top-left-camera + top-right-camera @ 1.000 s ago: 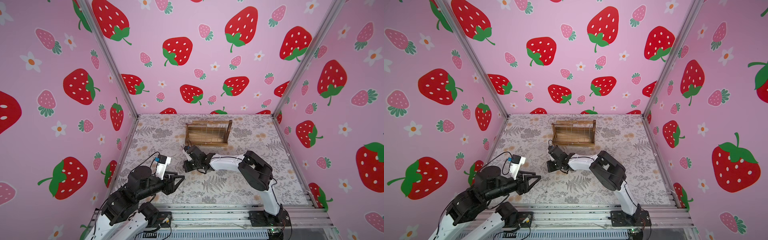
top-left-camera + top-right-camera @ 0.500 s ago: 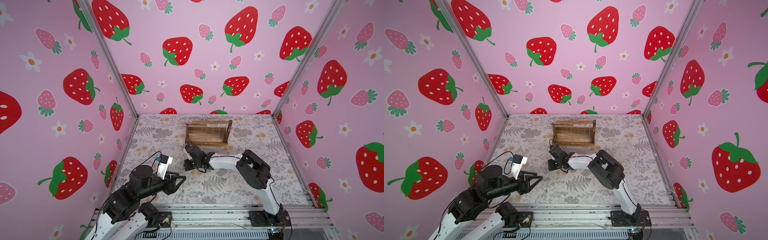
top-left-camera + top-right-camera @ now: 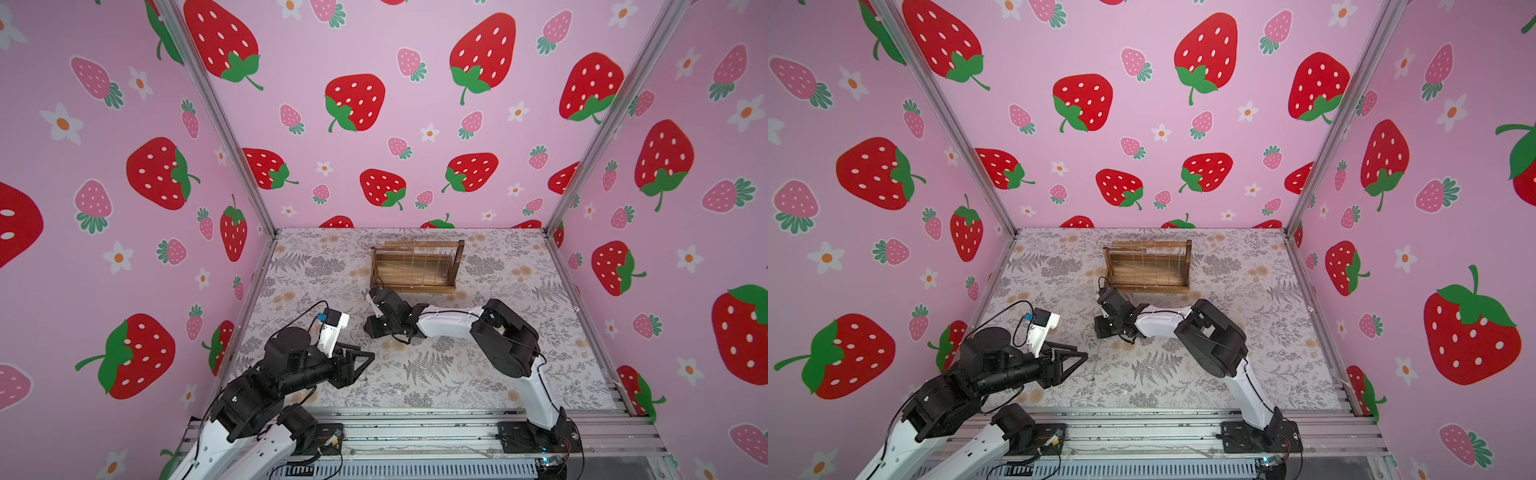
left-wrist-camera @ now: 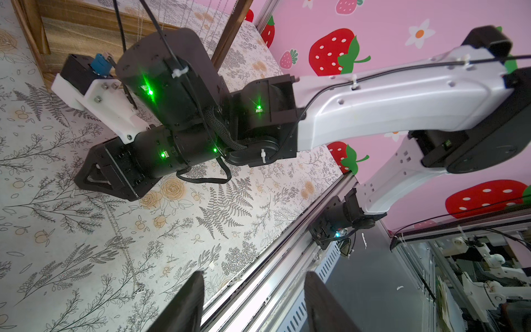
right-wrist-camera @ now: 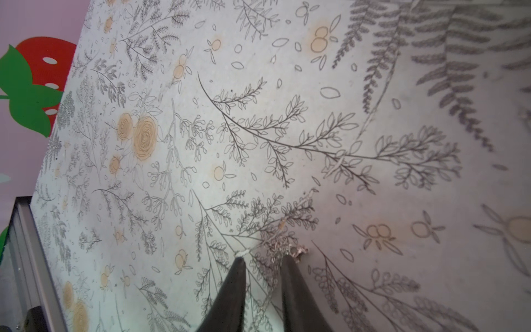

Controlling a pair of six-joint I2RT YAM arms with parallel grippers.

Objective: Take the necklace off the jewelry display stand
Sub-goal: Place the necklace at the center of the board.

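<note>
Down on the counter (image 3: 436,386), clear of the jewelry display stand (image 3: 411,287): necklace (image 5: 280,245), one end bunched in a small heap right at the tips of the right tool (image 5: 263,260), rest of the chain trailing as a thin line across the floral print toward the left tool (image 4: 255,287).

Right tool: low at the surface, tips slightly parted, nothing visibly pinched. Heap touching the tips or just past them, cannot tell which. Reads as a lay-down, not a drop; low pose presumably to keep a fine chain from tangling or flicking.

Left tool: spread, empty, hovering near the chain's far end, well apart from the stand. Probably parked there to stay clear of the right arm (image 3: 449,322).

Stand: upright at the back of the counter, front corner near that arm's wrist. Short carry from bar to counter, hence necklace so close by.

Count: one necklace on the counter, one stand, two tools. Several thin strands (image 3: 428,259) hanging from the stand's top bars (image 3: 419,244), too fine to count.

Looks essentially done; only a retreat left, by my read.
</note>
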